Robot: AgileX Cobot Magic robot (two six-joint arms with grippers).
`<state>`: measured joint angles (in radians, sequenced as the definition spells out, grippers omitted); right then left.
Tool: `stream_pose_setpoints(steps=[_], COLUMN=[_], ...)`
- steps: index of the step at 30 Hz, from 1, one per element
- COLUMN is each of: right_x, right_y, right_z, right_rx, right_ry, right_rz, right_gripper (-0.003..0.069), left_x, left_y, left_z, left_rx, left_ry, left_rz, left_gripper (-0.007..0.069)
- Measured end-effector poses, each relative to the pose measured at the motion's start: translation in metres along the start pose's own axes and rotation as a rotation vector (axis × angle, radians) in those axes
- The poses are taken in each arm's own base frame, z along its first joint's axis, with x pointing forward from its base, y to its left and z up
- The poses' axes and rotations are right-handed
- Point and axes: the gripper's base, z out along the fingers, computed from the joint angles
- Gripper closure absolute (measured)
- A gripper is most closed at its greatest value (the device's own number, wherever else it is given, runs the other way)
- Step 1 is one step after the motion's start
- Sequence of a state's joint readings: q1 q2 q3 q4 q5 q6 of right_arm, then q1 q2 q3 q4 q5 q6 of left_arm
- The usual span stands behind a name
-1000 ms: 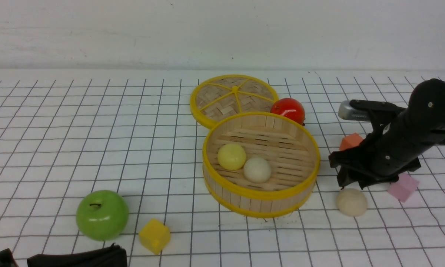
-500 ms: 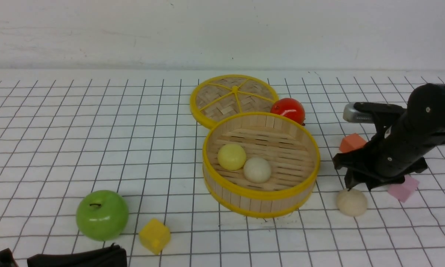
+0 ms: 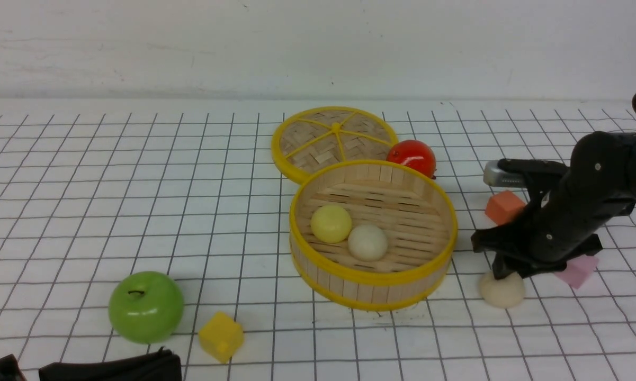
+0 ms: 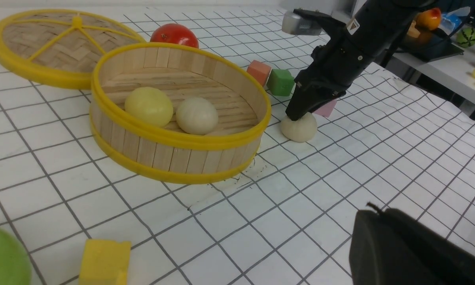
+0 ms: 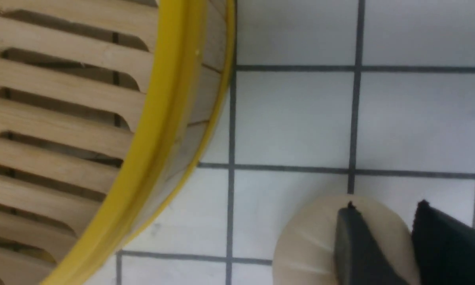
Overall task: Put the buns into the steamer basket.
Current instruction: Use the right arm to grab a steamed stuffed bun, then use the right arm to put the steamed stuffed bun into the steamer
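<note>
Low left: left gripper point(image 3: 153, 362), closed. Centre: steamer basket point(image 3: 373, 275) holding yellow bun point(image 3: 331, 223) and cream bun point(image 3: 368, 242), side by side. Just right of basket, on table point(image 3: 137, 185): third bun point(image 3: 502, 295), right gripper point(image 5: 385, 209) tips on its top, jaws partly narrowed, grip cannot be told

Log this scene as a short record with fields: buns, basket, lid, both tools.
inside steamer basket: yellow bun, cream bun, side by side
outside: third bun, just right of the basket
right tool: tips on the third bun's top; grip unclear
left tool: shut, holding nothing
lid: off, lying behind the basket
</note>
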<state>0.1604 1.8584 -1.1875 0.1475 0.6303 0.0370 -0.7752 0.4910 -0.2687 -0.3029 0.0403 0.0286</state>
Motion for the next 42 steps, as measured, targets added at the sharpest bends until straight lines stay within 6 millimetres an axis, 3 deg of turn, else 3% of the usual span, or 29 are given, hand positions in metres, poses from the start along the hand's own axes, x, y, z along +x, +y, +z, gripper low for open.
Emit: stream_pose_setpoints(steps=[6, 9, 13, 17, 20, 23, 27, 32, 37, 41, 42], right_x=[0.000, -0.001, -0.004, -0.017, -0.029, -0.040, -0.052, -0.064, -0.070, -0.070, -0.070], right_y=[0.001, 0.002, 0.009, 0.022, 0.034, 0.046, 0.068, 0.075, 0.067, 0.067, 0.067], right_z=[-0.007, -0.019, -0.051, -0.088, -0.101, -0.092, -0.053, -0.017, 0.018, 0.021, 0.019], right_rx=[-0.002, -0.006, -0.051, -0.157, -0.266, -0.338, -0.388, -0.359, -0.299, -0.293, -0.292], right_ry=[-0.002, -0.022, -0.070, -0.169, -0.239, -0.269, -0.266, -0.297, -0.325, -0.325, -0.328], right_rz=[-0.051, -0.060, -0.046, -0.038, -0.041, -0.050, -0.089, -0.113, -0.084, -0.081, -0.088], right_gripper=[0.0638, 0.0646, 0.0646, 0.0645, 0.0643, 0.0643, 0.0636, 0.0610, 0.0498, 0.0383, 0.0321], left_x=[0.000, 0.000, 0.000, 0.000, 0.000, 0.000, 0.000, 0.000, 0.000, 0.000, 0.000], left_y=[0.000, 0.000, 0.000, 0.000, 0.000, 0.000, 0.000, 0.000, 0.000, 0.000, 0.000], left_z=[0.000, 0.000, 0.000, 0.000, 0.000, 0.000, 0.000, 0.000, 0.000, 0.000, 0.000], left_rx=[0.000, 0.000, 0.000, 0.000, 0.000, 0.000, 0.000, 0.000, 0.000, 0.000, 0.000], left_ry=[0.000, 0.000, 0.000, -0.003, -0.004, -0.004, -0.004, -0.004, -0.004, -0.004, -0.004], left_rz=[0.000, 0.000, 0.000, 0.000, 0.000, 0.000, 0.000, 0.000, 0.000, 0.000, 0.000], left_gripper=[0.0636, 0.0636, 0.0631, 0.0628, 0.0626, 0.0624, 0.0623, 0.0622, 0.0617, 0.0613, 0.0610])
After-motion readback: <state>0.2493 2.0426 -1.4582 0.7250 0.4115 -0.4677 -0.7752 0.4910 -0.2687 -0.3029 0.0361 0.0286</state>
